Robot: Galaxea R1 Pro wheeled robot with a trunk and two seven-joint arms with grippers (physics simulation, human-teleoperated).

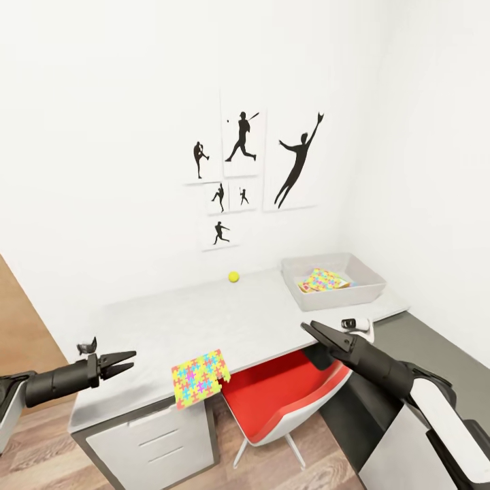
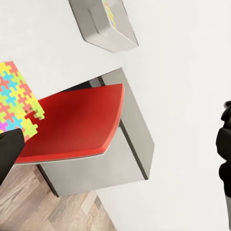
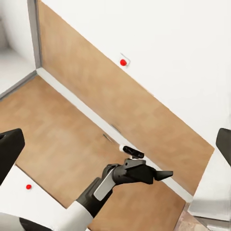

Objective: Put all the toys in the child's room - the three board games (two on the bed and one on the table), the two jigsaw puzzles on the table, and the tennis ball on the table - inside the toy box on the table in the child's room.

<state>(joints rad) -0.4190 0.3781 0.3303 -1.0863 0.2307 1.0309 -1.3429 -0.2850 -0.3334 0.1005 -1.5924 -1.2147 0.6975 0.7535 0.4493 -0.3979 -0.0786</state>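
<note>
From my head camera I see the counter (image 1: 204, 320) running along the white wall, with the toy box (image 1: 371, 289) at about 2 o'clock on its far right end. One jigsaw puzzle (image 1: 324, 280) already lies inside that tray, over something orange that I cannot identify. The tennis ball (image 1: 233, 276) sits at roughly 12 o'clock near the wall, well apart from the tray. The second jigsaw puzzle (image 1: 199, 378) lies at the counter's near edge at about 6 o'clock, overhanging it just above the red chair (image 1: 282, 398) tucked underneath. My left gripper (image 1: 126, 363) hovers at 9 o'clock over the left end of the counter, its fingers wide apart and holding nothing, pointing toward that overhanging puzzle. My right gripper (image 1: 312, 329) hangs at about 4 o'clock above the near right edge, fingers wide apart, with nothing between them. In the left wrist view the puzzle (image 2: 18, 103) shows beside the red seat (image 2: 72, 125), with the tray (image 2: 103, 24) farther off. The right wrist view looks across at the left gripper (image 3: 163, 174) against a brown door (image 3: 110, 110) and white wall. Silhouette posters (image 1: 241, 146) of ball players hang above the counter.
</note>
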